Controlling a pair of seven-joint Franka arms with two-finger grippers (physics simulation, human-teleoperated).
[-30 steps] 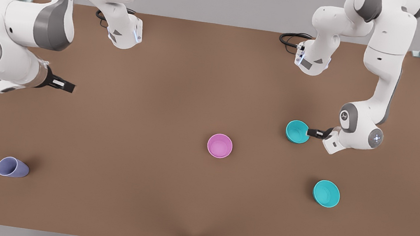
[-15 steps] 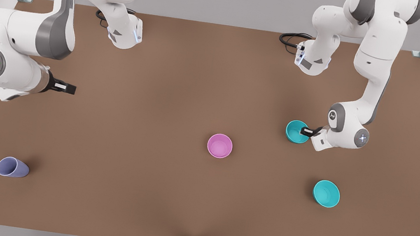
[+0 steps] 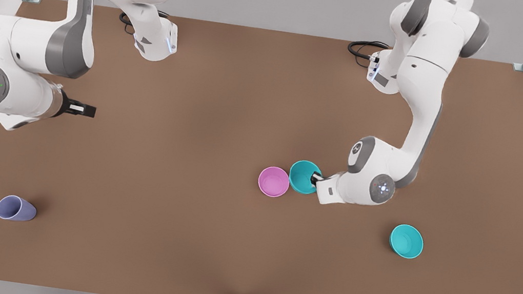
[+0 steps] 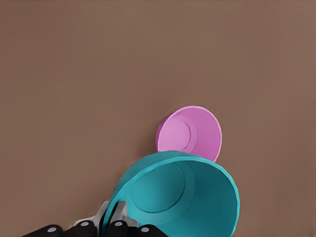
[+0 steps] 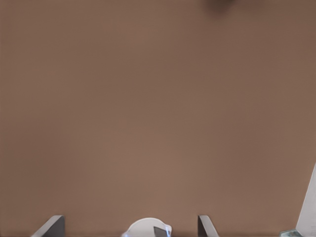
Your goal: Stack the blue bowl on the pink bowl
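The left gripper [image 3: 315,178] is clamped on the rim of the blue bowl [image 3: 304,177], one finger inside the bowl and one outside, as the left wrist view shows [image 4: 112,224]; the bowl hangs tilted in that grip, its opening turned toward the camera, just beside the pink bowl [image 3: 273,181] on the front view's right; whether the two rims touch cannot be told, though they overlap in both views. The pink bowl [image 4: 190,134] sits upright on the brown table [image 3: 183,182] near its middle; the blue bowl [image 4: 177,197] is not yet over it.

A second teal bowl [image 3: 406,241] stands upright well apart, toward the front view's right and nearer the camera; a lavender cup [image 3: 16,208] stands upright far off at the front view's left.

The right gripper [image 3: 83,110] hovers above bare table at the front view's left, waiting; its fingers look spread apart in the right wrist view, with nothing between them.
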